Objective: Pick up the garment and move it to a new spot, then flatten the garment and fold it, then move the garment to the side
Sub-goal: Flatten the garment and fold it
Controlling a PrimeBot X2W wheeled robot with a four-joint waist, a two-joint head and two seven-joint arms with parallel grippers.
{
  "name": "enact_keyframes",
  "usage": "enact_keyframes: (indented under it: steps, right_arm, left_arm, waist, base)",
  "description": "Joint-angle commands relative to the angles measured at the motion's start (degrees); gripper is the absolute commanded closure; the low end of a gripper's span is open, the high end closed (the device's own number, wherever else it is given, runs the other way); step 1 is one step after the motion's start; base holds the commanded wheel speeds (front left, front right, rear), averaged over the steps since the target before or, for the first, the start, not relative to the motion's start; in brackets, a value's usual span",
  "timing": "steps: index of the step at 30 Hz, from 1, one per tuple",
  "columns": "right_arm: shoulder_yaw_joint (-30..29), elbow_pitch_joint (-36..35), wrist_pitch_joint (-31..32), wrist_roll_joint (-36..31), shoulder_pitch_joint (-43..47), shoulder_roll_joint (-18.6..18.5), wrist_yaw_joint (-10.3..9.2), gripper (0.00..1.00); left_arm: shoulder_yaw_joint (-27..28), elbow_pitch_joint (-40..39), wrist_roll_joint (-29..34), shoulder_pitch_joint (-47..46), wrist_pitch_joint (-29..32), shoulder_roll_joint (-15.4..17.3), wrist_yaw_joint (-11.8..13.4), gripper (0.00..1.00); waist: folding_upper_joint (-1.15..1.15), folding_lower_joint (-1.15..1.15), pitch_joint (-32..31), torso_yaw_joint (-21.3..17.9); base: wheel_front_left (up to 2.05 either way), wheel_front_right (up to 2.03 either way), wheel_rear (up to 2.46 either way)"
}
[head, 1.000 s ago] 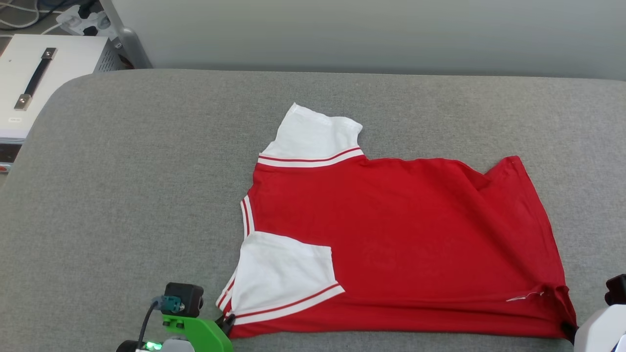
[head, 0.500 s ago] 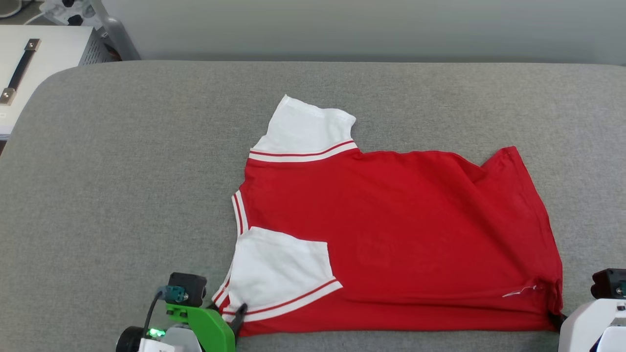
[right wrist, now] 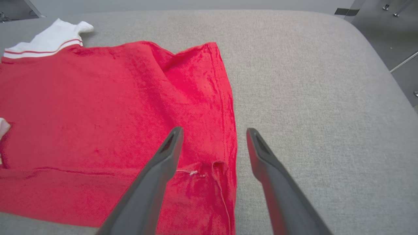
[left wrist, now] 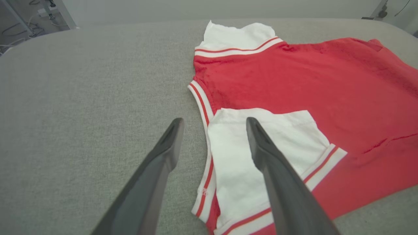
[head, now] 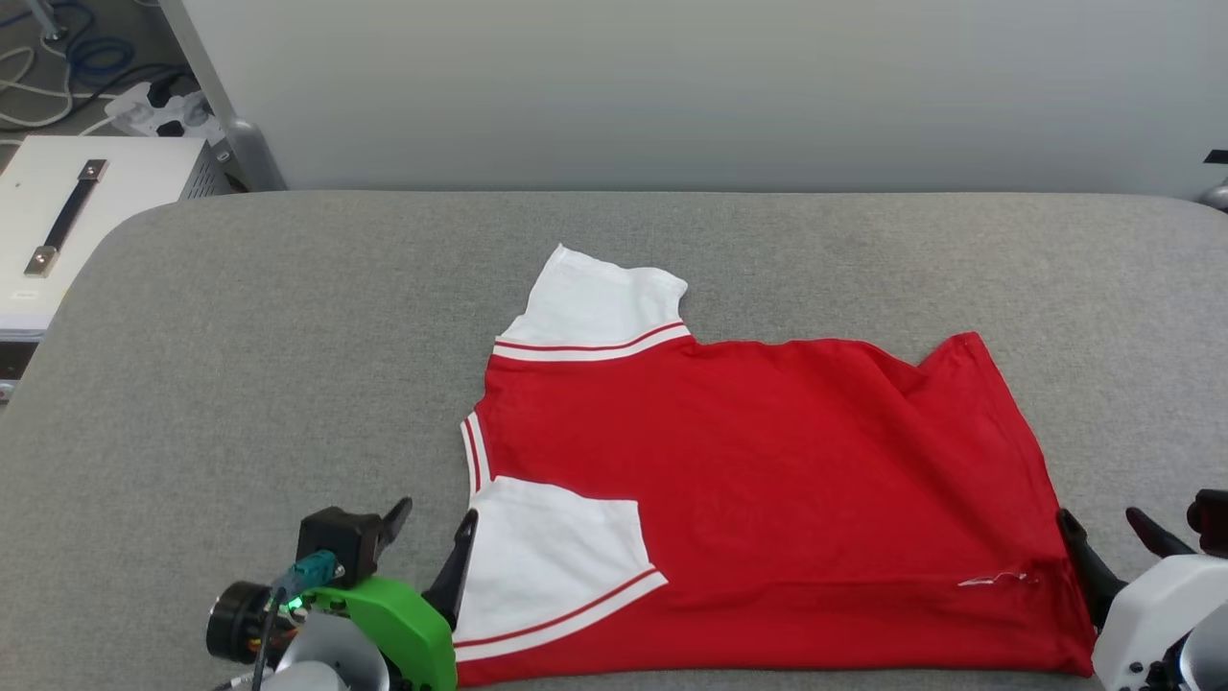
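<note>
Garment (head: 767, 480) lies flat on the bench (head: 288, 336), near sleeve folded onto the body. Left gripper (head: 436, 513) and right gripper (head: 1098, 515) stand wide and empty at its near corners. Advise gripping both corners level and lifting together, keeping the fold square.

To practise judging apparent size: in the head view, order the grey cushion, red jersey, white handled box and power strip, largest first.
1. grey cushion
2. red jersey
3. white handled box, cut off at the frame's edge
4. power strip
</note>
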Motion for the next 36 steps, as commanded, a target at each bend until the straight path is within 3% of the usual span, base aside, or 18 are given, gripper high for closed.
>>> enact_keyframes:
  steps: [1,6,11,17,25,31,36]
  right_arm:
    - [0.62,-1.38,-2.41,0.17,-0.94,0.06,-0.1,0.0]
    - [1.0,-4.73,-10.94,-0.66,-0.3,1.22,-0.1,0.0]
    - [1.18,-6.83,-18.79,-3.06,0.51,3.78,-0.1,0.0]
    - [1.12,-6.22,-26.01,-6.05,-0.04,7.09,-0.1,0.0]
    - [2.87,-5.51,-28.19,-7.25,-2.47,9.23,-0.1,0.0]
    - [4.36,-6.07,-28.06,-7.59,-4.6,10.1,-0.1,0.0]
    - [5.51,-6.39,-28.12,-7.35,-6.34,10.58,-0.1,0.0]
  left_arm:
    - [0.92,-0.64,1.94,-1.59,-2.36,0.46,0.65,0.0]
    - [4.46,-3.39,7.94,-1.36,-5.56,-0.83,2.07,0.0]
    - [15.37,-10.61,17.2,3.21,-5.67,-5.58,0.93,0.0]
    - [25.48,-12.89,25.99,9.79,-5.69,-12.36,-5.98,0.0]
    - [32.85,-10.21,31.94,8.07,-5.69,-18.05,-13.88,0.0]
    - [34.34,-4.51,33.08,0.85,-5.37,-15.61,-18.8,0.0]
    - [33.23,-0.29,32.69,-9.42,3.35,-10.92,-22.03,0.0]
  waist:
    - [0.0,0.0,-0.94,-0.5]
    - [0.0,0.0,-1.22,-1.21]
    - [0.0,0.0,-0.27,-2.04]
    - [0.0,0.0,1.23,-3.77]
    - [0.0,0.0,4.95,-6.98]
    - [0.0,0.0,9.23,-10.62]
    - [0.0,0.0,13.58,-13.47]
  base:
    - [0.0,0.0,0.0]
    - [0.0,0.0,0.0]
    - [0.0,0.0,0.0]
    - [0.0,0.0,0.0]
    - [0.0,0.0,0.0]
    - [0.0,0.0,0.0]
    - [0.0,0.0,0.0]
